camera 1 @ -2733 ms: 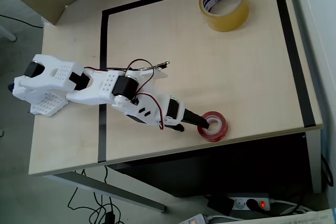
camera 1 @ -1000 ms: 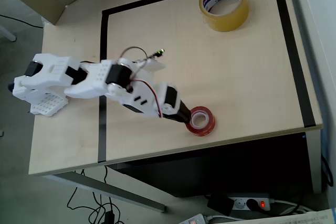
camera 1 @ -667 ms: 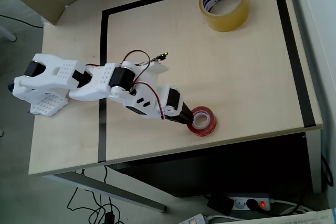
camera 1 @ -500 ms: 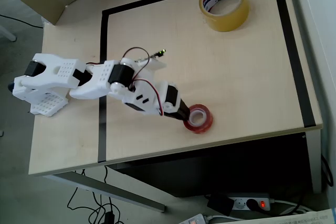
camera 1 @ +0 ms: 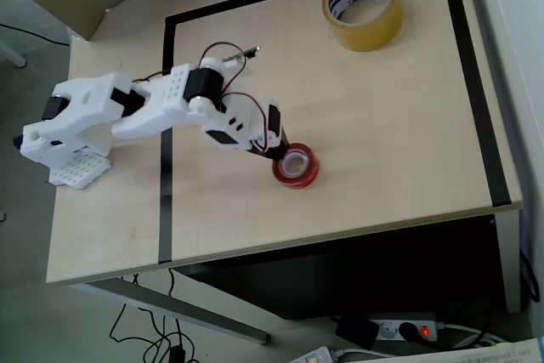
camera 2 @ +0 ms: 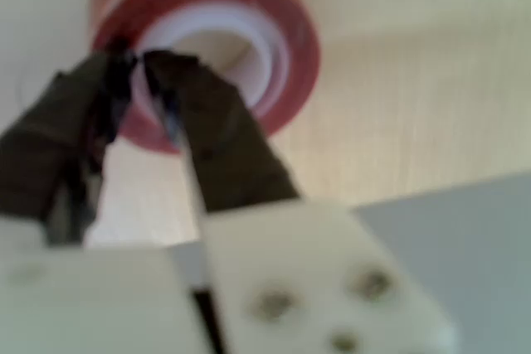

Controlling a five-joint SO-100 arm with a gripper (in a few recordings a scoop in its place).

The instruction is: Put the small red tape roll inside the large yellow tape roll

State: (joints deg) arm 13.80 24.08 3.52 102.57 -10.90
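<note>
You have two tape rolls on the table [camera 1: 382,125] and one white arm [camera 1: 161,112]. The small red tape roll [camera 1: 296,167] sits toward the near edge in the overhead view, roughly mid-table from left to right. The large yellow tape roll [camera 1: 363,6] stands at the far right corner, well apart from the red one, its printed white core facing up.

Your gripper [camera 1: 280,157] reaches in from the left and meets the red roll at its left rim. In the wrist view the gripper [camera 2: 137,68] has its two dark fingers pinched narrow on the roll's wall: the left finger [camera 2: 58,138] lies outside the red band, the right finger [camera 2: 211,143] goes into the white core. So the small red tape roll [camera 2: 207,47] is held by its near wall.

The wrist view is blurred, so you cannot make out the fingertips' exact contact, and the roll's far rim is cut off at the top edge. From overhead, the gripper's dark tips are mostly hidden beneath the wrist, and you cannot tell whether the roll rests on the table or hangs just above it.
</note>
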